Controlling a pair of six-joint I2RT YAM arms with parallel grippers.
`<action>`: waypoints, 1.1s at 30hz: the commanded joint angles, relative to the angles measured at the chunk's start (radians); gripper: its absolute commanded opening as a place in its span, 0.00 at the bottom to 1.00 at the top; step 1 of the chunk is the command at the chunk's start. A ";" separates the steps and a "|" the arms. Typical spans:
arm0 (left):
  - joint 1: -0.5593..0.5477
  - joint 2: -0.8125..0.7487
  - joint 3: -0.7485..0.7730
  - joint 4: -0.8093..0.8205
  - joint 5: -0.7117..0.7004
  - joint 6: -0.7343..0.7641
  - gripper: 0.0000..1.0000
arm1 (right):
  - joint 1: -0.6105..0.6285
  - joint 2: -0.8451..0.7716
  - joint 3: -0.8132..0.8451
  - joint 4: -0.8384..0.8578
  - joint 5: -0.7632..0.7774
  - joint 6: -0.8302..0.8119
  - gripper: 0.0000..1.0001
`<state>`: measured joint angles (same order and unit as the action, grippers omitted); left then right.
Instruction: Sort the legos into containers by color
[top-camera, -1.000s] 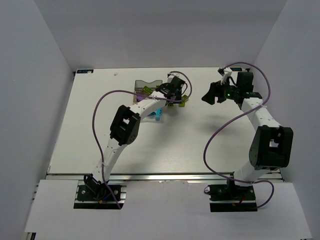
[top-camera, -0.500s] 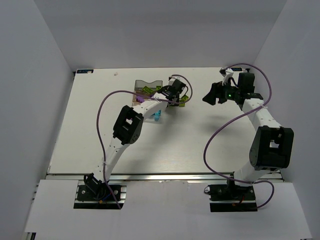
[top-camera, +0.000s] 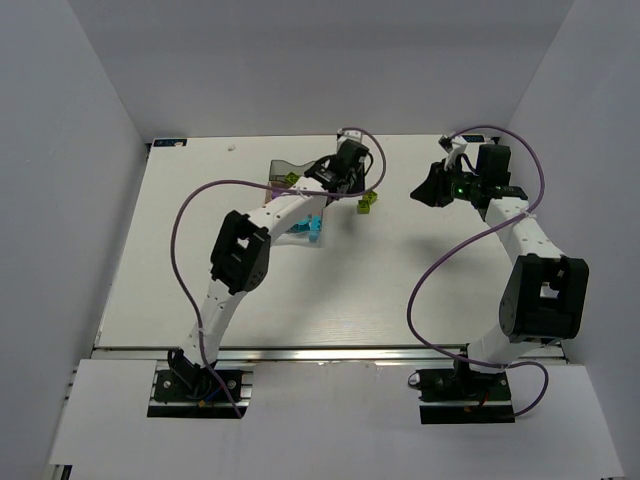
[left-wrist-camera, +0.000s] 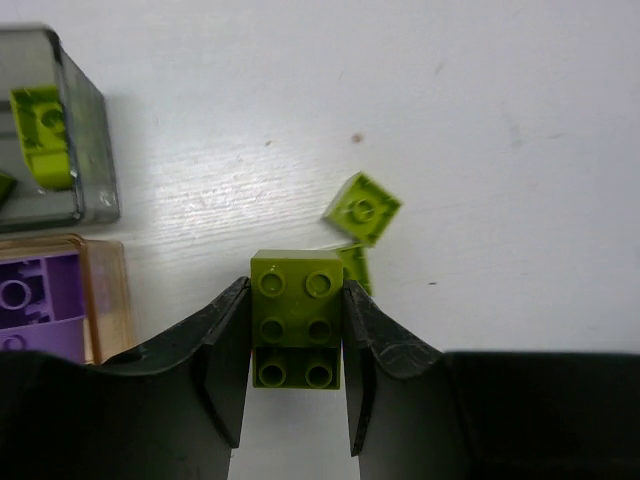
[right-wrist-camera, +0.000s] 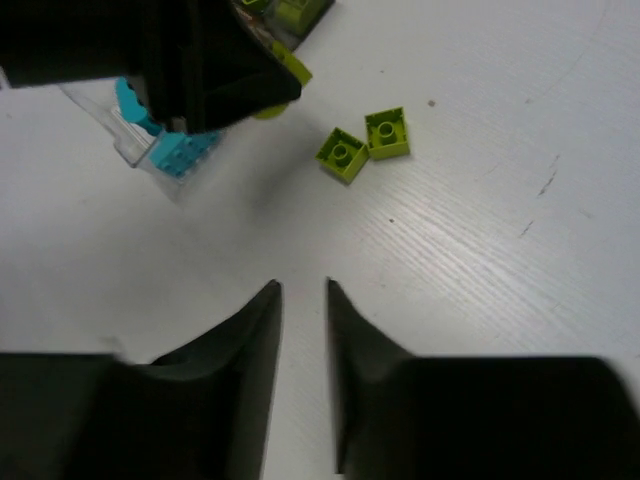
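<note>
My left gripper (left-wrist-camera: 297, 290) is shut on a lime green studded lego (left-wrist-camera: 297, 315), held a little above the table. Two small lime legos (left-wrist-camera: 364, 207) lie on the white table just beyond it, and show as well in the right wrist view (right-wrist-camera: 342, 155). At the left, the smoky grey container (left-wrist-camera: 95, 110) holds a lime lego (left-wrist-camera: 42, 135). The amber container (left-wrist-camera: 110, 290) holds a purple lego (left-wrist-camera: 30, 305). The clear container (right-wrist-camera: 135, 150) holds cyan legos (right-wrist-camera: 185, 150). My right gripper (right-wrist-camera: 303, 288) hovers over bare table, its jaws a narrow gap apart with nothing between them.
The three containers stand in a row at the table's back middle (top-camera: 290, 170), under the left arm (top-camera: 285, 210). The right arm (top-camera: 525, 240) reaches along the right side. Grey walls enclose the table.
My left gripper has closed on the lime lego and lifted it off the table. My right gripper's jaws have narrowed; that arm has stayed in place.
</note>
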<state>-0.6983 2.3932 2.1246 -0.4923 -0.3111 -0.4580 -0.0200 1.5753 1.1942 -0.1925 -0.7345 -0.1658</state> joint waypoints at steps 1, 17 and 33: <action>0.039 -0.187 -0.021 0.064 0.043 -0.039 0.06 | -0.001 -0.021 0.010 -0.018 -0.049 -0.001 0.25; 0.253 -0.174 -0.072 0.043 0.047 -0.039 0.04 | 0.058 0.028 0.031 -0.111 -0.028 -0.058 0.04; 0.293 -0.083 -0.014 0.003 0.050 0.004 0.56 | 0.103 0.081 0.080 -0.165 0.007 -0.112 0.23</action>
<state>-0.4133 2.3352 2.0808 -0.4923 -0.2630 -0.4675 0.0650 1.6451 1.2179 -0.3302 -0.7311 -0.2436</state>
